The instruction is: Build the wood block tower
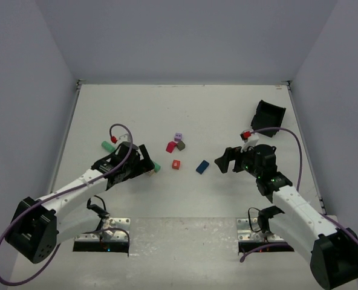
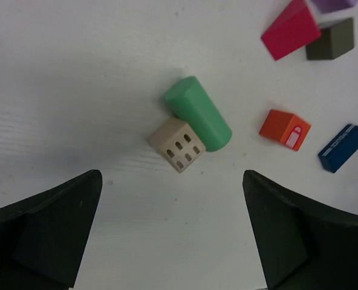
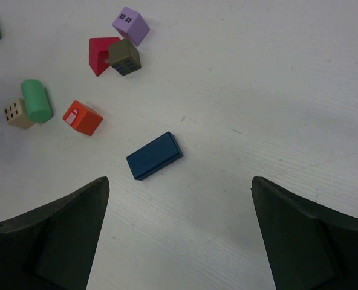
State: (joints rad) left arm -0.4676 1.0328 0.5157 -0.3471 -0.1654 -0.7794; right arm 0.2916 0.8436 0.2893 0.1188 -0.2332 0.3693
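No tower stands; the wood blocks lie loose on the white table. A green cylinder lies against a tan cube just ahead of my open, empty left gripper, which is at the table's left-centre in the top view. A blue flat block lies just ahead of my open, empty right gripper, seen from above at the right-centre. An orange-red cube, a crimson block, a dark olive cube and a purple cube lie between the arms.
A second green cylinder lies left of the left arm. A black bin sits tilted at the back right. Grey walls close in the table on three sides.
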